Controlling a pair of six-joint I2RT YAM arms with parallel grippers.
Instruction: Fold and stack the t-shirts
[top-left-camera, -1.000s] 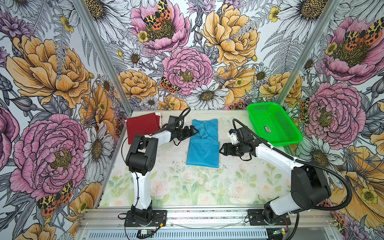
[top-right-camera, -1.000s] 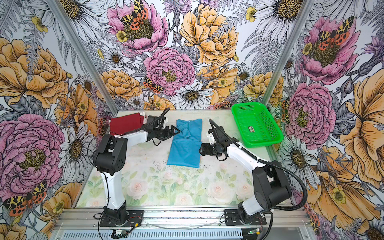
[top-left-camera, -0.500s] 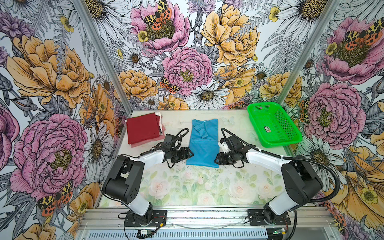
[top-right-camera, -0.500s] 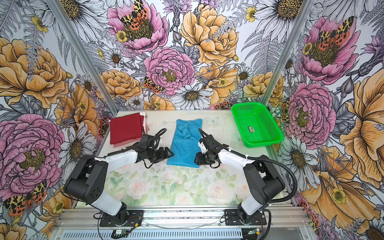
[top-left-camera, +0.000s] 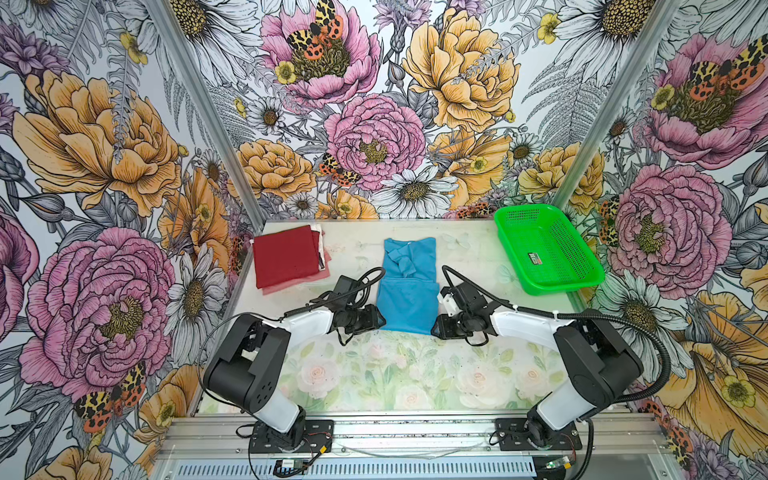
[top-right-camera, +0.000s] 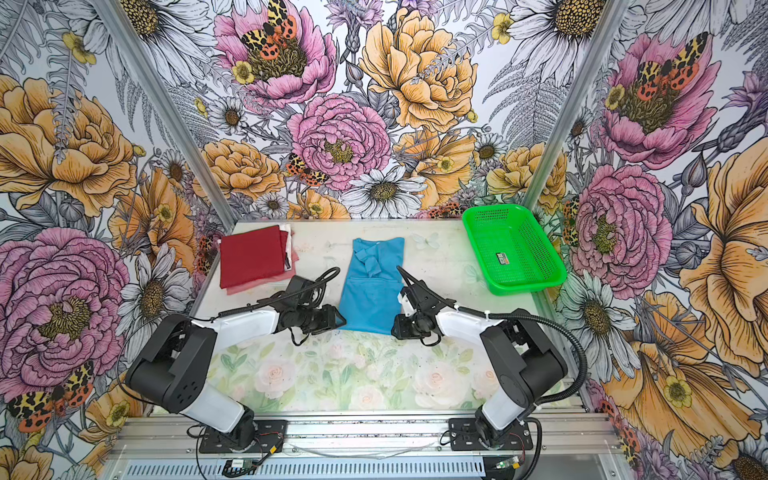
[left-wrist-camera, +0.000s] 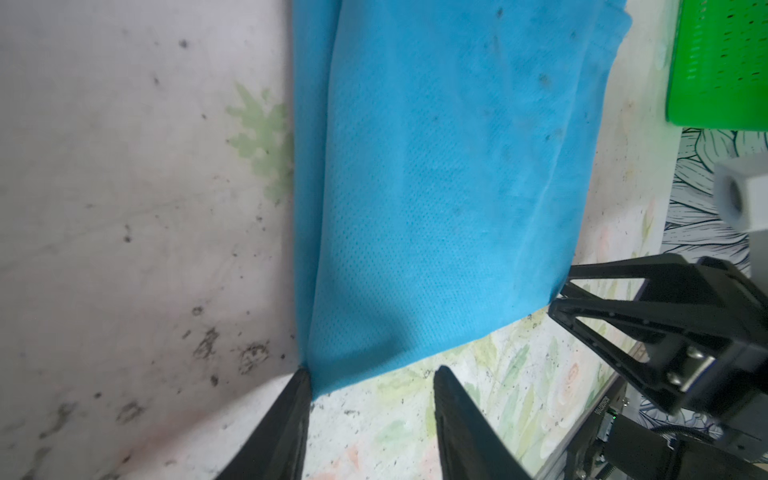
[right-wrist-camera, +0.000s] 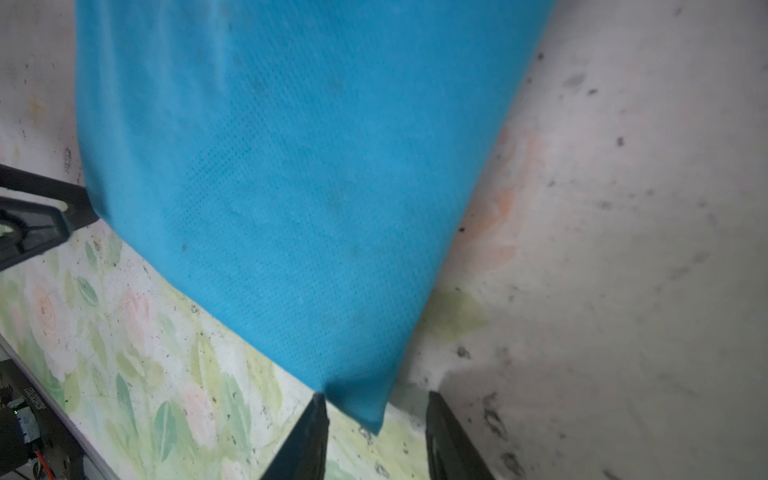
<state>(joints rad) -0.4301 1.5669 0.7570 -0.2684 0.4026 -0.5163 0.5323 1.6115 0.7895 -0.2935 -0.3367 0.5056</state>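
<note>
- The sky-blue t-shirt (top-left-camera: 409, 299) lies part-folded at the centre of both top views, flat on the worktop (top-left-camera: 415, 374), with its hem toward the lower edge.
- The left gripper (left-wrist-camera: 372, 371) and right gripper (right-wrist-camera: 375, 395) each sit at a hem corner, jaws partly apart, with nothing clamped.
- Each should probably pinch every layer before lifting, then the two should carry the hem evenly toward the collar.
- The maroon t-shirt (top-left-camera: 284, 259) lies folded at upper left, well apart.

Sky-blue shirt (top-left-camera: 409, 299), maroon shirt (top-left-camera: 284, 257), perforated green basket (top-left-camera: 557, 286)
</note>
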